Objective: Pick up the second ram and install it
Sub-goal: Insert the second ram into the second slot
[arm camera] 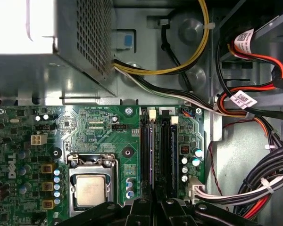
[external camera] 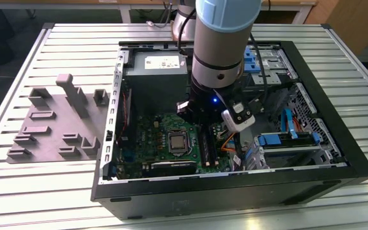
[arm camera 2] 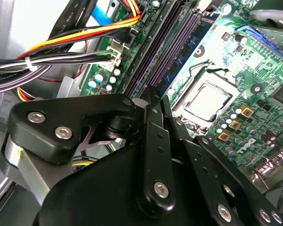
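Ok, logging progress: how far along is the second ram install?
Done: a ram seems to stand in the slots. In hand: the gripper hangs right over it. Left: I can't tell if it's fully seated.

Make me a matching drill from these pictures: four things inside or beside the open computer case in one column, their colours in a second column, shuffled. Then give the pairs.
Things:
1. motherboard
2. processor lid
3. drive caddy
4. parts fixture on the table, at the exterior view's left

Colours:
A. blue
B. grey
C. green
D. silver

Pairs: 1-C, 2-D, 3-A, 4-B
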Controlling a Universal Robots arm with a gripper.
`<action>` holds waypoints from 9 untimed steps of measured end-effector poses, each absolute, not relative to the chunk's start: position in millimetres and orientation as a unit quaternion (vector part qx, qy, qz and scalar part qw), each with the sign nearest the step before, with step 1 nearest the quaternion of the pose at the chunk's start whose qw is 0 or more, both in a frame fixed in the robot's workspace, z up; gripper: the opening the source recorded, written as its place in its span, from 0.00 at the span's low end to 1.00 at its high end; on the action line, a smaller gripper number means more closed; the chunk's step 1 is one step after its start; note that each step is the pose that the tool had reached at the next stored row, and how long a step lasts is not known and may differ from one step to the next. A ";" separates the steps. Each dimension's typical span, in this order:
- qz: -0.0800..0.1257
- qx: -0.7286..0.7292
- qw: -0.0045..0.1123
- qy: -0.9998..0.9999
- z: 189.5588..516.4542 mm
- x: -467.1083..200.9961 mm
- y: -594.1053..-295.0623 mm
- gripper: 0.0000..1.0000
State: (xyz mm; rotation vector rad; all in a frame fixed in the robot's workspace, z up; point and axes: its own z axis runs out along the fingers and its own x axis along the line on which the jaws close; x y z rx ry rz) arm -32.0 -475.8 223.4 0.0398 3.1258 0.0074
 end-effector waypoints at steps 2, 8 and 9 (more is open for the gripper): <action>0.002 0.013 0.008 1.000 222.3 -32.0 -475.8 0.14; 0.002 0.015 0.008 1.000 219.1 -32.0 -475.8 0.14; 0.002 0.015 0.008 1.000 218.7 -32.0 -475.8 0.14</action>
